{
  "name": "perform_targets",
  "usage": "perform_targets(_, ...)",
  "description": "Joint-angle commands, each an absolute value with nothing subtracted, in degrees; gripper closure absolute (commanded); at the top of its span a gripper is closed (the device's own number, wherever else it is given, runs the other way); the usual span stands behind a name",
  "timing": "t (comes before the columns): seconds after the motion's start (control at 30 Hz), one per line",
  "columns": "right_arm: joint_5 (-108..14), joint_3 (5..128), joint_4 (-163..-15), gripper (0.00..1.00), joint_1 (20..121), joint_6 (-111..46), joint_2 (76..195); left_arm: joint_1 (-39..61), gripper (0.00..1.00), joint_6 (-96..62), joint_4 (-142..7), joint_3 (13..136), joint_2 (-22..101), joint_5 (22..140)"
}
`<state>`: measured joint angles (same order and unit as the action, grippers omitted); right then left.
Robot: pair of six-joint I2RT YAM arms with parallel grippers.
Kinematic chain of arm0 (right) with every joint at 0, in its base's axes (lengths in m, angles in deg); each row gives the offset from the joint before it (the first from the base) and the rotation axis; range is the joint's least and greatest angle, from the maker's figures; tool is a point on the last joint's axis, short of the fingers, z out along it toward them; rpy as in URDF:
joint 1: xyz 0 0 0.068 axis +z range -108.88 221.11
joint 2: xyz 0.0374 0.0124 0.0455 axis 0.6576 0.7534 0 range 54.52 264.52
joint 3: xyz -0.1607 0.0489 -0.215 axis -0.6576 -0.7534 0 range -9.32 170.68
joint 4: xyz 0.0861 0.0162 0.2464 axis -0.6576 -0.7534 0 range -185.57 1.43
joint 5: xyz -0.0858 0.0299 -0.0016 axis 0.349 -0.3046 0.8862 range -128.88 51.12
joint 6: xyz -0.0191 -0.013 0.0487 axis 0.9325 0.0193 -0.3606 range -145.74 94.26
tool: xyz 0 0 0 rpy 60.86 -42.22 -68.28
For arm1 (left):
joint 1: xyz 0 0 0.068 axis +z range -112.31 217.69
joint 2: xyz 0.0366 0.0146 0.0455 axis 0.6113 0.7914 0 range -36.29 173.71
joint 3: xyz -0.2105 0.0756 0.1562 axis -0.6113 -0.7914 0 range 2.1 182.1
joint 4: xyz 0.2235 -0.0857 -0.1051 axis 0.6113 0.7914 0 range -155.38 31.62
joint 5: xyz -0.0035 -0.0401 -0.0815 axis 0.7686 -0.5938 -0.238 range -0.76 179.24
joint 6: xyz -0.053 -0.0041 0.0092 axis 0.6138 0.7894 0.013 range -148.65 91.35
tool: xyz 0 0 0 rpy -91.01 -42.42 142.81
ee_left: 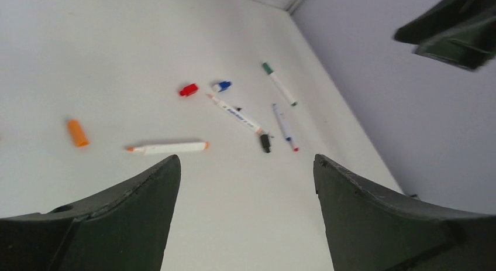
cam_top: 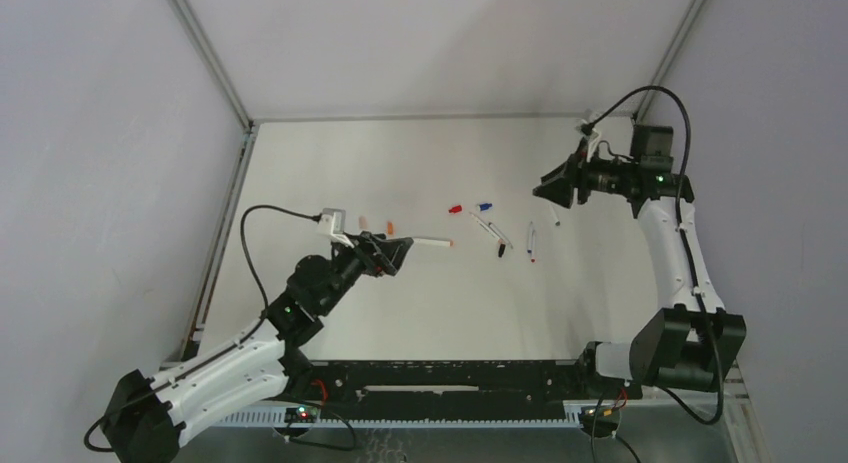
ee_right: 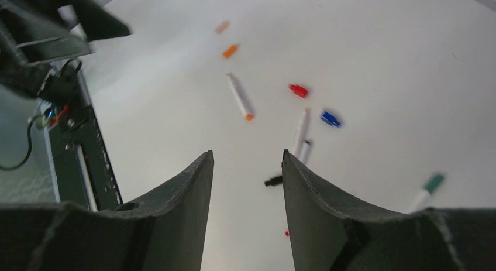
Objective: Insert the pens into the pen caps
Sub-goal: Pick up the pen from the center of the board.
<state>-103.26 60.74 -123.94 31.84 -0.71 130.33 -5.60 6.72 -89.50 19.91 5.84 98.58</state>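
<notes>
Left tool [cam_top: 396, 253] points right, jaws spread wide, empty. Right tool [cam_top: 553, 189] points left, jaws parted, empty.

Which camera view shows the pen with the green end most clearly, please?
The left wrist view: the green-ended pen lies whole and sharp there. The right wrist view catches only its blurred green end, the rest cut off by the right tool. The top view shows a tiny sliver.
</notes>
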Motion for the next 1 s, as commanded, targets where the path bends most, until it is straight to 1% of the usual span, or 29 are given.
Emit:
perform_targets(0.0,-104.7,61.5,-125.2,0.44,39.5,7.6,126.8,-4.3,0.12,3.3,-79.4,27.1,7.2,101.6)
perform_targets(0.07,-104.9,61.6,-127.7,0.43,42.8,10.1,126.0,-3.5,0.13,3.5,-77.1,28.6,8.6,102.4)
perform_targets(0.17,-107.0,60.7,-132.7,0.42,44.3,16.2,125.8,-2.8,0.13,4.9,-76.4,29.9,10.9,102.3)
perform_targets(0.3,-108.3,54.5,-126.6,0.41,42.3,12.1,124.9,-2.4,0.17,10.6,-77.7,31.9,16.7,103.3)
perform_targets(0.37,-109.1,52.4,-124.3,0.40,41.7,10.5,124.6,-2.4,0.22,15.6,-77.9,33.9,20.7,104.0)
perform_targets(0.47,-109.2,51.3,-122.9,0.40,41.6,9.6,124.6,-2.4,0.32,23.1,-77.0,38.0,27.5,103.7)
perform_targets(0.57,-108.7,51.2,-122.6,0.40,41.6,9.0,124.9,-2.3,0.55,28.8,-73.6,43.3,34.7,103.2)
perform_targets(0.63,-108.3,51.2,-122.7,0.41,41.6,8.9,124.9,-2.3,0.66,33.2,-69.5,47.8,39.8,103.9)
perform_targets(0.7,-108.1,51.2,-122.7,0.41,41.6,8.9,124.8,-2.4,0.67,37.1,-62.2,52.5,43.2,106.7)
perform_targets(0.8,-107.8,51.2,-122.8,0.40,41.6,8.8,124.5,-2.3,0.61,42.4,-49.5,61.0,49.9,111.0)
perform_targets(0.93,-107.3,51.2,-122.7,0.40,39.9,8.6,124.4,-2.3,0.48,44.8,-33.9,74.1,60.6,111.9)
perform_targets(0.97,-107.2,51.2,-122.7,0.40,40.0,8.6,124.5,-2.3,0.46,45.4,-30.9,76.9,62.8,111.3)
